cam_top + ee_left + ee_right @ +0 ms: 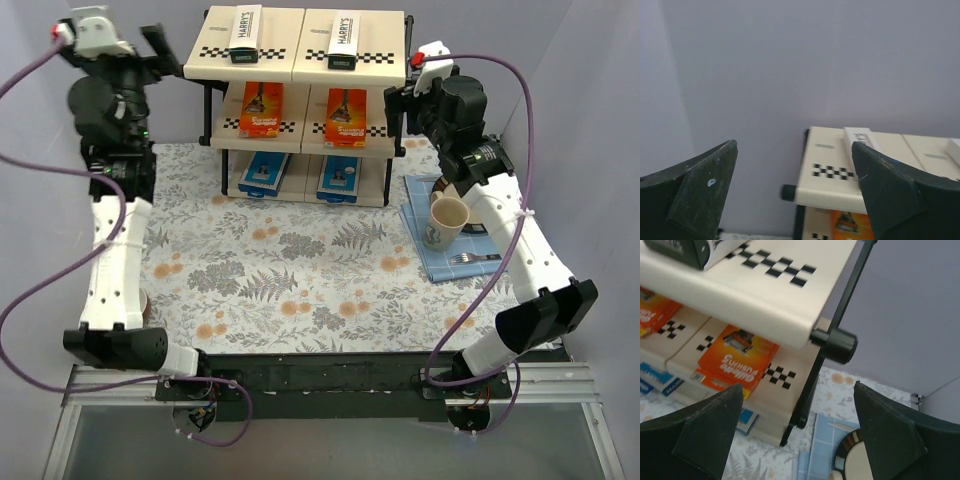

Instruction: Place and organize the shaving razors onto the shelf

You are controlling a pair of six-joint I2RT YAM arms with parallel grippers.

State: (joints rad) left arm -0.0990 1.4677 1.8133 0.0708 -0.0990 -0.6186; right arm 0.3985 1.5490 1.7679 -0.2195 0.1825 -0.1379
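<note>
The left arm [110, 250] and right arm [520, 240] are shown raised; the left gripper [794, 146] and right gripper [799, 386] are held aloft, jaws wide apart.

front: floral-print tablecloth [290, 270] before the three-tier black-framed cream-board shelf [293, 35] lies open | right-front: beige ceramic mug [447, 220] on blue checked cloth [420, 255] blocks low passage | right gripper [797, 386] near the shelf's black corner post [832, 345] | left of top board: open air

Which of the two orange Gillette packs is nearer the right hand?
The right orange pack, on the right half of the middle tier; the left orange pack lies farther from the right hand.
</note>
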